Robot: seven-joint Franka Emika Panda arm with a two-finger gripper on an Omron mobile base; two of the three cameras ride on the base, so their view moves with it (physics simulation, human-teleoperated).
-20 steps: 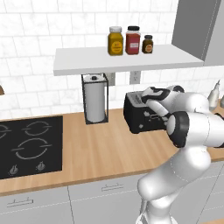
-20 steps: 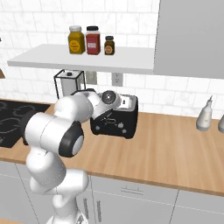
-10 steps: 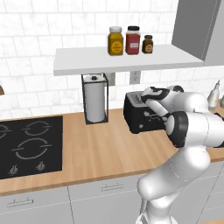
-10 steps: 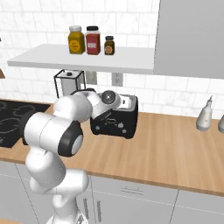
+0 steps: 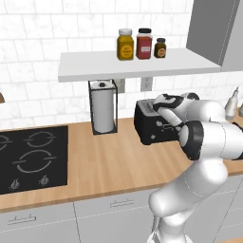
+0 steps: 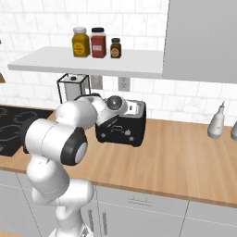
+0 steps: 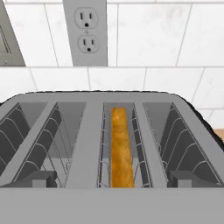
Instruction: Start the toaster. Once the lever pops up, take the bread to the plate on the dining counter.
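Note:
The black toaster stands on the wood counter against the tiled wall. From the hand view I look forward and down on its grey slotted top. The bread stands on edge, sunk in the second slot from the right, golden brown. My gripper hangs close over the toaster's front top edge, jaws wide open with nothing in them. The plate and the dining counter are out of view.
A paper towel roll in a black frame stands left of the toaster. Further left lies a black cooktop. A shelf with three jars hangs overhead. A pale bottle stands at the right. A wall outlet is behind the toaster.

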